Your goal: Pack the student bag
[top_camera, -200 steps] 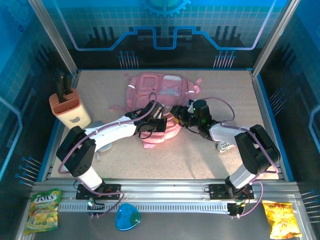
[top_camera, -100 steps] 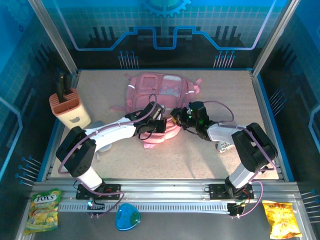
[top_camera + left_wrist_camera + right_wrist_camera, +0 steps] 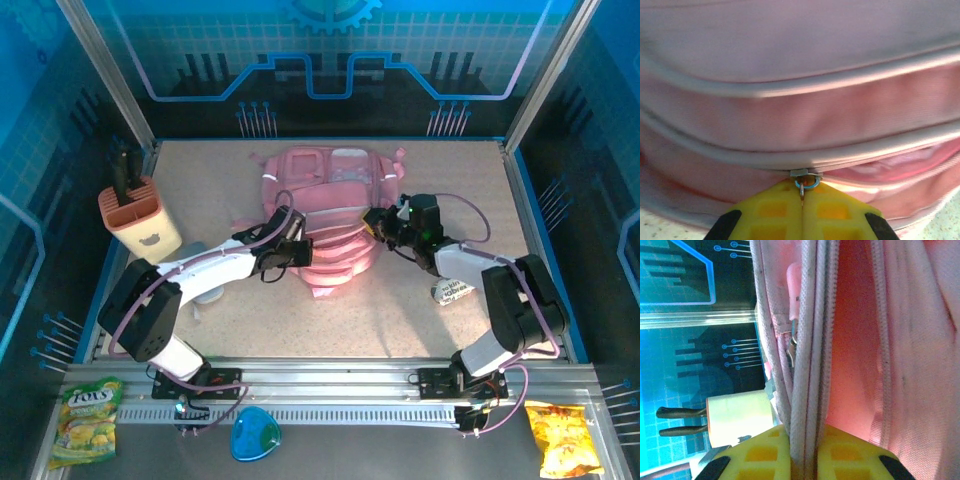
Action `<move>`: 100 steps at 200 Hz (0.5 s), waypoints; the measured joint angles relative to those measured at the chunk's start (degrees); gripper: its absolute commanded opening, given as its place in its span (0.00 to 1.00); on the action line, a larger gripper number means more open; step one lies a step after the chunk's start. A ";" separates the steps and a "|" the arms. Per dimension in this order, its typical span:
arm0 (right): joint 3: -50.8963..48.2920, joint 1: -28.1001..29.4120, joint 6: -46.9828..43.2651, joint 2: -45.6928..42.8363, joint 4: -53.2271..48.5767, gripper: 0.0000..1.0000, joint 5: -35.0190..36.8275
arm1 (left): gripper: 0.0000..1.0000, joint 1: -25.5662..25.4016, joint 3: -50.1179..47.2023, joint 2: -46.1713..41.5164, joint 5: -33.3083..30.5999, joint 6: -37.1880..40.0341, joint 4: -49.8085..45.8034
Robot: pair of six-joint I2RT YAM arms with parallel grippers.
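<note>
The student bag (image 3: 325,200) is laid flat on the desk (image 3: 450,180), between both end effectors. The left end effector (image 3: 802,195) is closed tight, with a zipper pull (image 3: 805,182) pinched at its tips. The right end effector (image 3: 802,440) is clamped on the bag's zipped edge, and pink fabric is seen just ahead of it.

Even bluish light, soft shadows; close-up blur across the student bag (image 3: 800,75)

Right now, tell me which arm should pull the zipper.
Left: the left gripper is shut on the zipper pull; the right gripper only pinches a seam of the bag, bracing it.
</note>
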 measured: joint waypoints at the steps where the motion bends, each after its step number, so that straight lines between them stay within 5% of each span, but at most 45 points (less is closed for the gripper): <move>1: -0.04 -0.09 -0.02 -0.04 -0.02 0.16 -0.07 | 0.00 0.04 0.00 0.00 0.00 -0.02 0.00; 53: -1.81 -1.03 0.20 -1.29 0.57 0.41 0.70 | 0.00 0.09 0.44 0.04 1.64 3.26 1.90; 100: -2.36 4.07 3.78 -2.58 1.14 0.43 7.02 | 0.00 -4.61 4.61 1.84 1.77 7.15 1.55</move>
